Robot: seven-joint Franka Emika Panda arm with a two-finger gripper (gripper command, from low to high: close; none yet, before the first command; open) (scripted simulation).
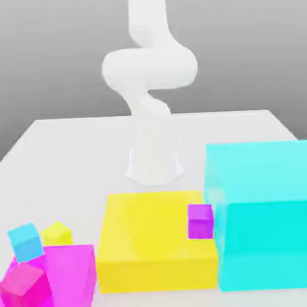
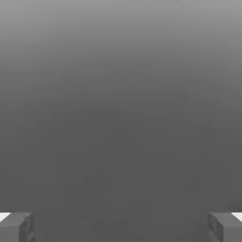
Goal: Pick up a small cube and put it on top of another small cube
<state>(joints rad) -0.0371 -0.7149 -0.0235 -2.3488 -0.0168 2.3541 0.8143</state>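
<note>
The small yellow cube [image 1: 56, 234] sits on the table at the exterior view's left, just behind a magenta block. Touching or almost touching it on its left is the small light cyan-blue cube [image 1: 25, 241]. The white arm [image 1: 149, 68] rises from its base at the table's middle and bends upward out of the picture, far from both cubes. In the hand view my gripper [image 2: 121, 227] is open: its two grey fingertips [image 2: 16, 227] stand wide apart with nothing between them, facing a plain grey background.
A large yellow block [image 1: 157, 241] lies in front of the arm's base, with a small purple cube [image 1: 200, 220] at its right edge. A huge cyan block [image 1: 265, 214] stands on the exterior view's right. A magenta block [image 1: 70, 273] and a small pink cube [image 1: 23, 288] sit at the front left.
</note>
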